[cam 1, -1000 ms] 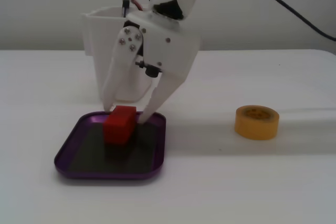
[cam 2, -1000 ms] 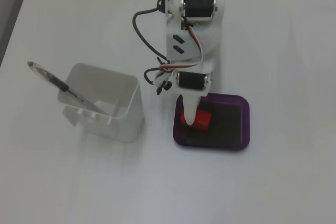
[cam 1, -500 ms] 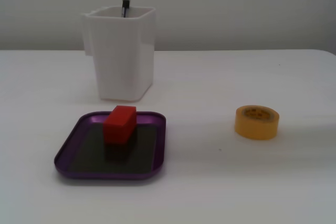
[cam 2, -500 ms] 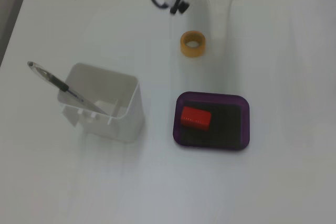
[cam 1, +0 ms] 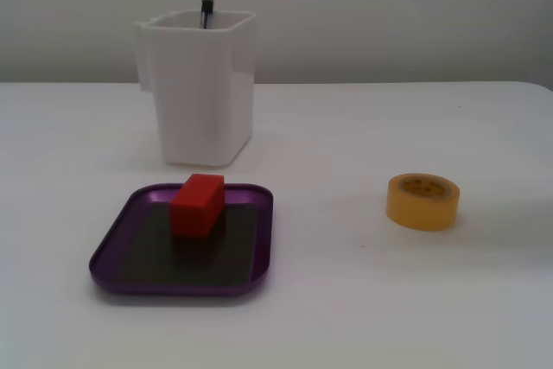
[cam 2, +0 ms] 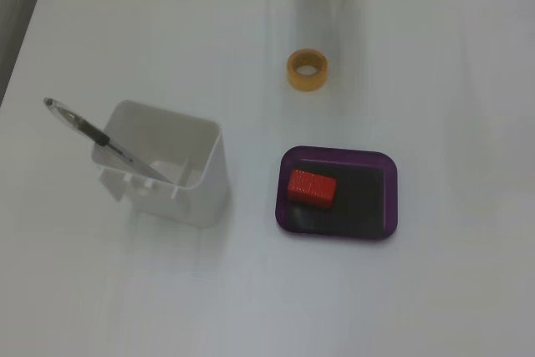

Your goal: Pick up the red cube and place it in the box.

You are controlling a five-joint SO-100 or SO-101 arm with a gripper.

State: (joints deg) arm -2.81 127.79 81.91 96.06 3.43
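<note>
Resting in box (cam 1: pixel 112 252): red cube (cam 1: pixel 197 205) (fingers out of view).

A tall white square cup (cam 1: pixel 206 88) holding a dark pen (cam 2: pixel 109 145) stands on a white table (cam 1: pixel 346 300); a yellow tape roll (cam 1: pixel 422 201) sits well apart. Part of the claw is in view.

No readable text, label, brand, number or sign anywhere in either fixed view. Faint dark marks inside the core of the yellow tape roll (cam 1: pixel 422 201), too blurred to read. Plain surfaces on everything else.
</note>
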